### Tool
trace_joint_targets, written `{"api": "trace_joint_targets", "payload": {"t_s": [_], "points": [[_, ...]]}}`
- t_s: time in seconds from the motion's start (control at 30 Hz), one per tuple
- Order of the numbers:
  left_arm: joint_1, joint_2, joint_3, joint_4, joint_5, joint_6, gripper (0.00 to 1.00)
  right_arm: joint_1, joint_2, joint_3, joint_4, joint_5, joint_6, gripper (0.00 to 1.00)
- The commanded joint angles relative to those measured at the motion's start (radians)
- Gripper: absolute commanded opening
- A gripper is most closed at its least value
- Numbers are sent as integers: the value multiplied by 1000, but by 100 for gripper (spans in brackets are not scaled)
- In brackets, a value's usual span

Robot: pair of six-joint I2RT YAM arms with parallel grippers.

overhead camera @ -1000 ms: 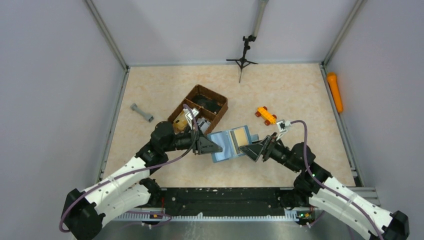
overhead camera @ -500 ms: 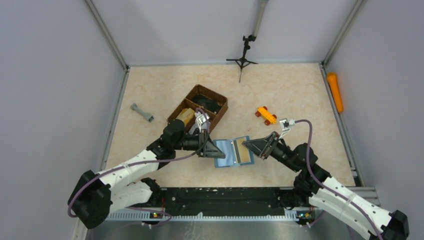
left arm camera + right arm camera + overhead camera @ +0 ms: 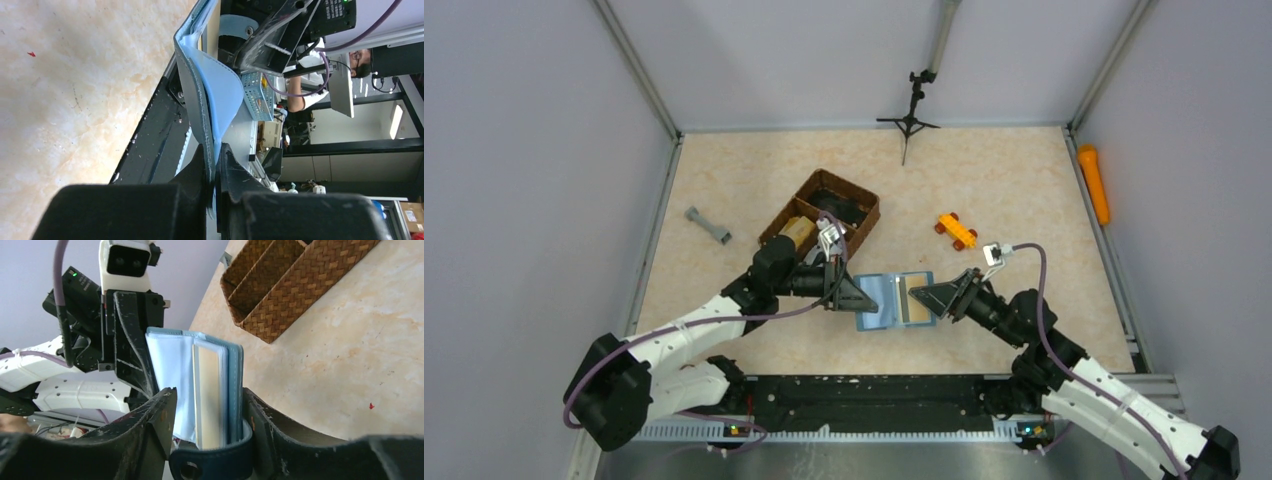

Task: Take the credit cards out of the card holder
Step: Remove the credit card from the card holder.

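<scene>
The card holder (image 3: 894,301) has been shifted slightly lower in the overhead view, further from the basket (image 3: 856,222) on the table (image 3: 1024,180). It has also been turned from a tilt to sit nearly square with the frame. Its tan card face, formerly broad at the upper right of the card holder, is now seen as a narrower strip on its right half. The left arm (image 3: 704,325) has been swung to the right and its elbow is still at the basket's lower left edge. A tan object (image 3: 798,232) in the basket's left compartment is thereby more fully uncovered. The right jaws have been turned to point more directly left, level with the card holder's right edge.
</scene>
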Motion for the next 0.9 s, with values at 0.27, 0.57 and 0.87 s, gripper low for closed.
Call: {"api": "trace_joint_targets", "payload": {"t_s": [0.27, 0.57, 0.87], "points": [[-3, -25, 12, 52, -76, 22, 16, -7, -12, 54, -86, -7, -42, 5], [-6, 13, 181, -600, -534, 357, 58, -7, -3, 127, -353, 210, -66, 0], [-28, 31, 231, -492, -367, 417, 45, -7, 154, 133, -315, 290, -82, 0]]}}
